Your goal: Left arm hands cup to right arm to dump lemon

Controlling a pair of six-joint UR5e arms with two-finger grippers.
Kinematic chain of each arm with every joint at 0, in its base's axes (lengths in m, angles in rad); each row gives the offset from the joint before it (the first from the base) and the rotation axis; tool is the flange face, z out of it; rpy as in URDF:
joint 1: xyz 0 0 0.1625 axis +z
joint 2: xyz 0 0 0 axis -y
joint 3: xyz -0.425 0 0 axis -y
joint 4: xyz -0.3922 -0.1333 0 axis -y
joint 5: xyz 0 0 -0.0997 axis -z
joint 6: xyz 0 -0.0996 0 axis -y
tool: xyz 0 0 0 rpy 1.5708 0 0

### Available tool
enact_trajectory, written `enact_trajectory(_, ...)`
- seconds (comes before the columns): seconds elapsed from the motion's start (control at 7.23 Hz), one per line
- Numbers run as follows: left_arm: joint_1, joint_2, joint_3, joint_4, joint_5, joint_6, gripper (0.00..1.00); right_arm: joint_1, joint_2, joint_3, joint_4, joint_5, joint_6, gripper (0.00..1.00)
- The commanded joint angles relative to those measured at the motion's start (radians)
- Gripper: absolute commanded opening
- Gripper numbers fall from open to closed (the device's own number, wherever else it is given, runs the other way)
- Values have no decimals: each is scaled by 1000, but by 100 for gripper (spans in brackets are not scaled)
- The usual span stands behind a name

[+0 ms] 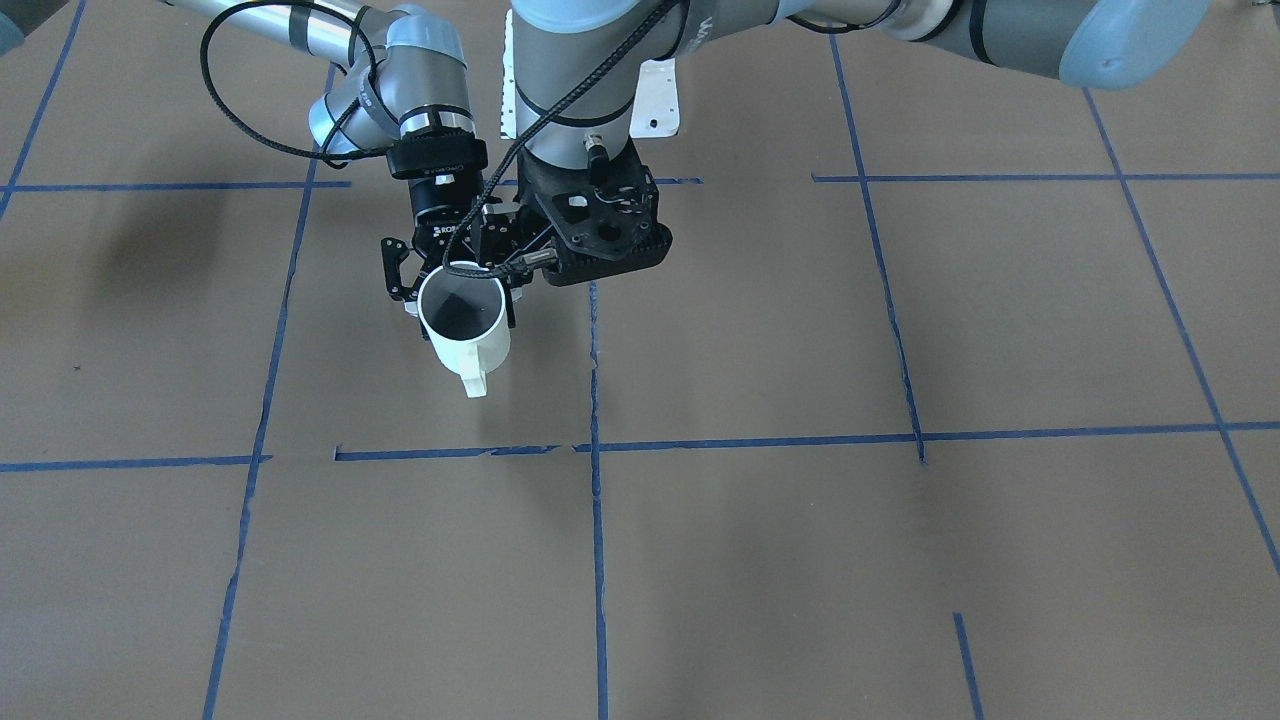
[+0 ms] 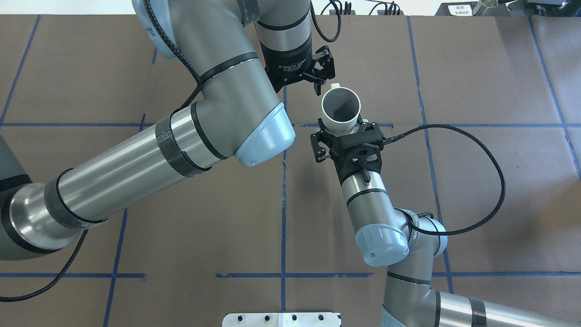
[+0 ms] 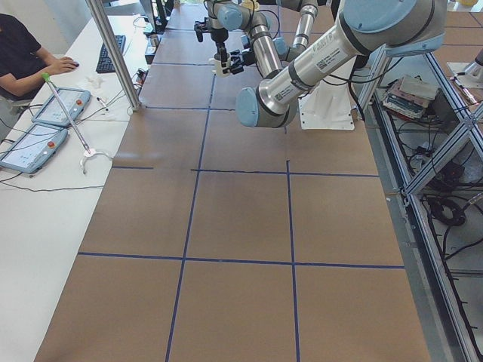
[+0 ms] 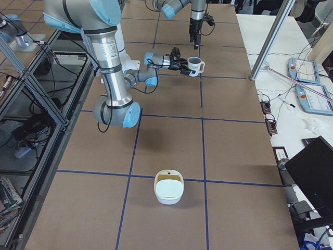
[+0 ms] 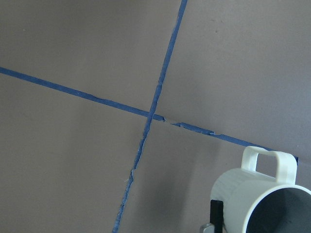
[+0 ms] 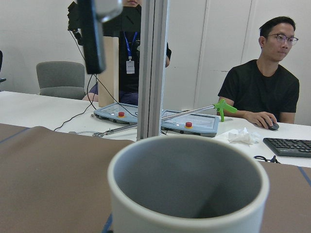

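Note:
The white cup [image 2: 340, 108] is held upright above the table, its grey inside showing no lemon. My right gripper [image 2: 342, 126] is shut on the cup's body from the robot's side. In the front view the right gripper [image 1: 460, 298] holds the cup [image 1: 466, 348] with the handle pointing away from the robot. My left gripper [image 2: 321, 72] is open and empty, just beyond the cup near its handle, not touching it. The left wrist view shows the cup [image 5: 243, 194] at lower right. The right wrist view looks over its rim [image 6: 189, 145]. The lemon is out of view.
A white bowl [image 4: 169, 187] sits on the table towards the right end. Brown table with blue tape lines [image 1: 595, 440]. Operators sit at a side desk with pendants [image 3: 56, 105]. A metal post [image 3: 113, 53] stands at the table edge.

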Motion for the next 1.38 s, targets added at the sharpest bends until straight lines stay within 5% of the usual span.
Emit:
enact_trajectory(0.0,28,-6,15,-1,0,0,100,-29,17,1,0,-34,-13,12)
enact_trajectory(0.83,72,-4,34,-13,3,24,92,-78,19,19,1,-90,-27,12)
enact_trajectory(1.25,70,-4,46,-29,1,23,71,-81,19,33,1,-90,-40,12)
